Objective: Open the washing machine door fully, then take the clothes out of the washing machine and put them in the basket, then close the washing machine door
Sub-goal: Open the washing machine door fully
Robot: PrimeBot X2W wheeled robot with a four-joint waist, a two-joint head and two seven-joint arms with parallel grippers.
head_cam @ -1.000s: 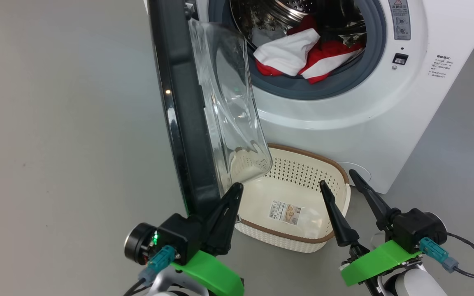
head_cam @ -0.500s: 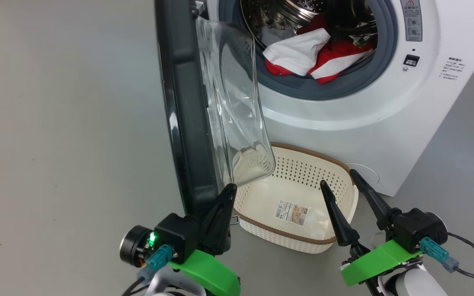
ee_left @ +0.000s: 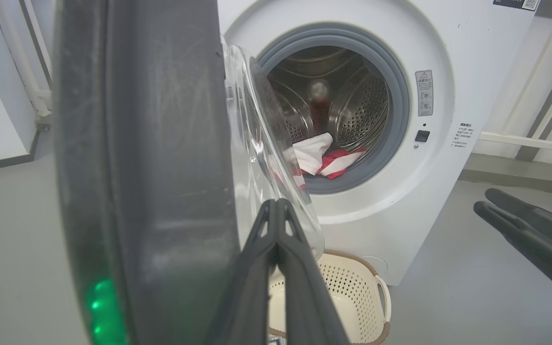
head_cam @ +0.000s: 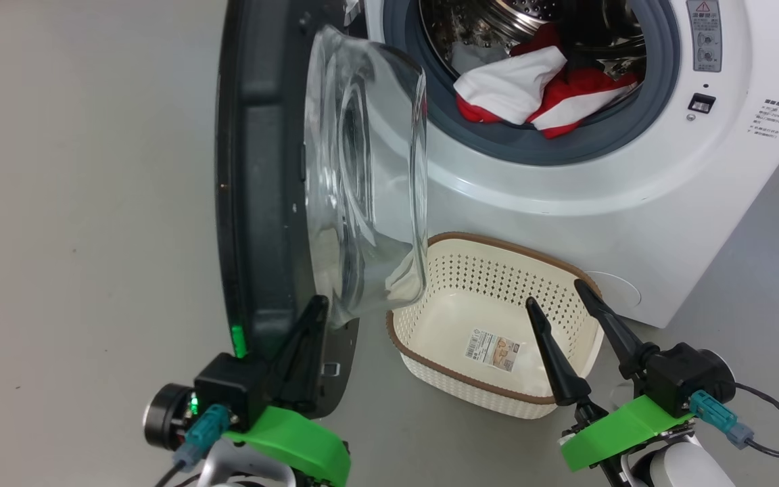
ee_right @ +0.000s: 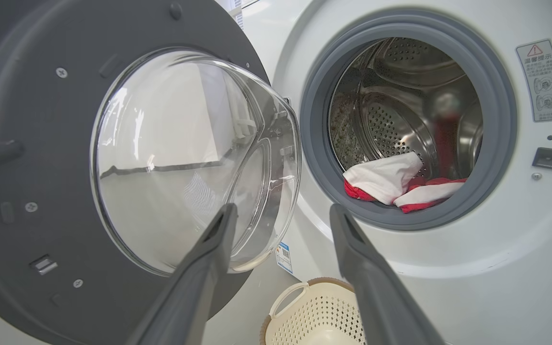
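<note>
The left pincer (head_cam: 320, 306), clenched on nothing, sits against the inner face of the washing machine door (head_cam: 261, 169), seemingly to push it wider. The right pincer (head_cam: 554, 292) hangs released over the near basket (head_cam: 498, 242), ready for the clothes (head_cam: 531, 88) in the washing machine (head_cam: 565, 196).

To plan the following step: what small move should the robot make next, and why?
Probably swing the washing machine door further outward with the shut left gripper, which seems to rest against its inner side. The door looks only partly open, its glass bowl overlapping the basket in the head view, and the clothes lie in the drum.
</note>
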